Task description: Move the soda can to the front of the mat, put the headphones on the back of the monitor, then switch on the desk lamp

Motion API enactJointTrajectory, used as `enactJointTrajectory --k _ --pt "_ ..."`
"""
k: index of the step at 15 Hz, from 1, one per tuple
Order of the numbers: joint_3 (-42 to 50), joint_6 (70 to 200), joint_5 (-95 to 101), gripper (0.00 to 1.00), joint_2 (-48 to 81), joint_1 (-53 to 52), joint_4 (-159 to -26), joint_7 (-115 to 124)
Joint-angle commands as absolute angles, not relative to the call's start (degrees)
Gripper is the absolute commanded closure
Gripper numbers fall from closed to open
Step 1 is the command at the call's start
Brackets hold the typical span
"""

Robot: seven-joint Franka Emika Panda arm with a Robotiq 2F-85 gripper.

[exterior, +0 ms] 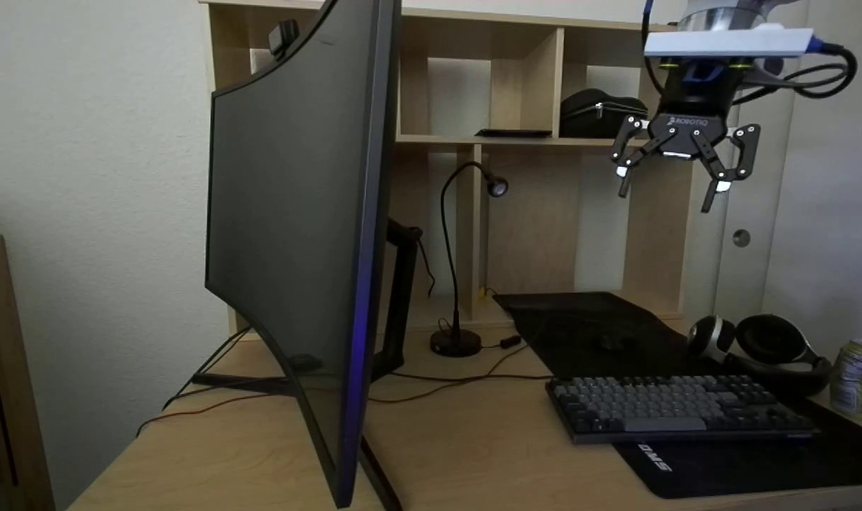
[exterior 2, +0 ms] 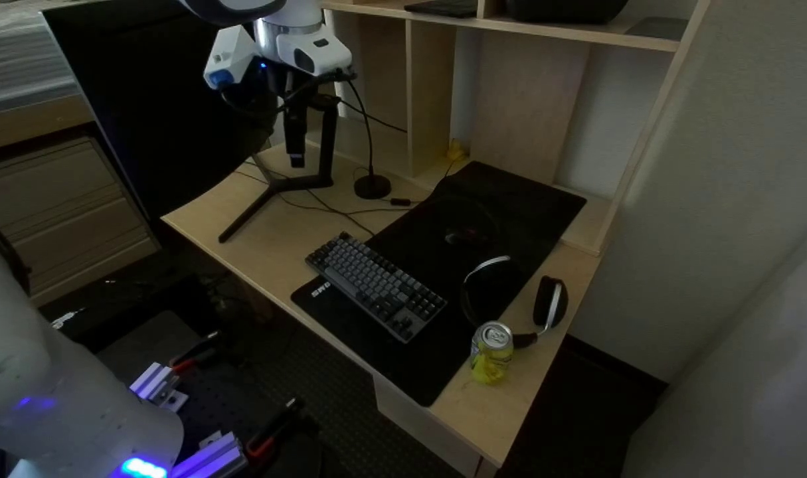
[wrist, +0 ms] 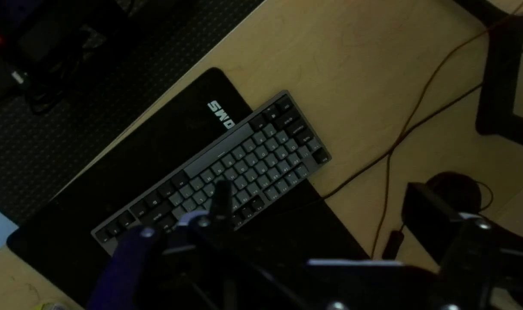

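My gripper (exterior: 666, 193) is open and empty, high above the desk; its spread fingers also show in the wrist view (wrist: 319, 206). The yellow-green soda can (exterior 2: 491, 355) stands upright on bare wood beside the black mat (exterior 2: 403, 362). It is partly cut off in an exterior view (exterior: 860, 380) and barely shows in the wrist view (wrist: 52, 306). The black headphones (exterior: 771, 341) lie at the mat's edge near the can, cups up. The large curved monitor (exterior: 296, 199) stands at the desk's other end. The black gooseneck desk lamp (exterior: 455, 343) stands between monitor and mat; its head looks unlit.
A dark keyboard (exterior: 672, 408) lies partly on the mat, with a mouse (exterior 2: 463, 236) behind it. Thin cables (exterior: 445, 383) cross the wood. A wooden shelf unit (exterior: 523, 142) holding a black case (exterior: 601, 113) rises at the back. A wall (exterior 2: 728, 199) is beside the desk.
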State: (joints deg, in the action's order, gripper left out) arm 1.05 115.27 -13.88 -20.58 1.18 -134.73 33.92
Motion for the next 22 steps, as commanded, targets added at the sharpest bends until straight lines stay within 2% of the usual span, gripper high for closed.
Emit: enactJointTrajectory --k 1,6,7,11,12,15,17,22 --pt "-1.4 120.1 -18.0 0.0 -21.2 2.8 -136.3 43.0" --pt "-3.5 125.9 -17.7 0.0 -21.4 3.1 -137.3 60.2" --pt "-4.4 118.4 -15.6 0.0 -19.5 3.3 -126.4 67.3" --pt "-5.7 115.4 -15.8 0.0 -18.2 2.7 -115.1 84.7" --pt "-4.4 118.5 -15.7 0.0 -20.4 1.7 -121.6 78.9" --pt "-5.0 116.4 -15.6 0.0 -20.2 1.5 -116.4 84.3" --pt "-5.6 114.6 -11.1 0.0 -15.5 3.7 -114.8 90.1" --pt "1.1 118.1 -2.9 0.0 -8.2 8.5 -118.0 95.2"
